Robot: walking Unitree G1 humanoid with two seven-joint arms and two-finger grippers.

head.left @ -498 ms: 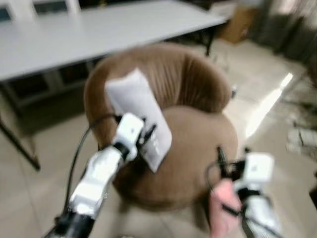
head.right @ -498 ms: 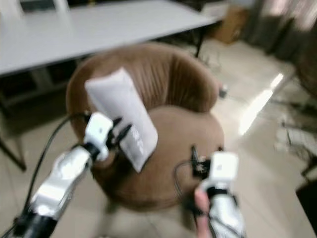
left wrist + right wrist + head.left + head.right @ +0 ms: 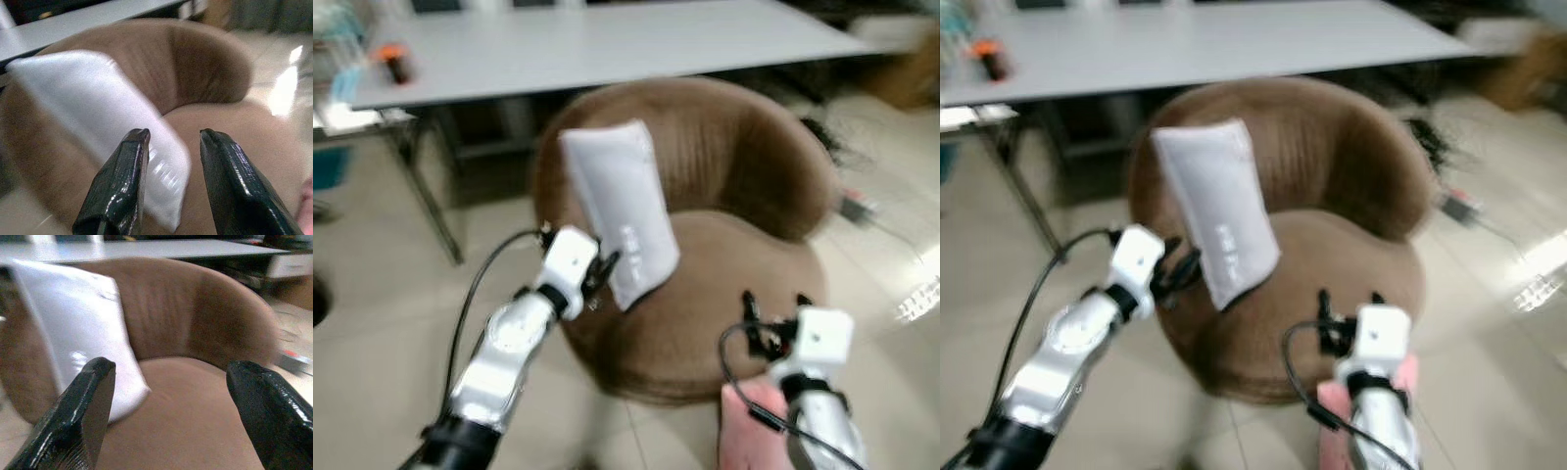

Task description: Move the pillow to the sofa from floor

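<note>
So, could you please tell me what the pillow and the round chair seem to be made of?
The pillow looks like smooth white fabric, perhaps slightly glossy, with a faint sheen. The chair appears upholstered in brown, matte, velvety cloth with fine vertical ribbing on its backrest.

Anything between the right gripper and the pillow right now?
Only bare brown seat cushion. Right wrist view: the open right gripper faces the white pillow, which leans on the sofa's back.
</note>
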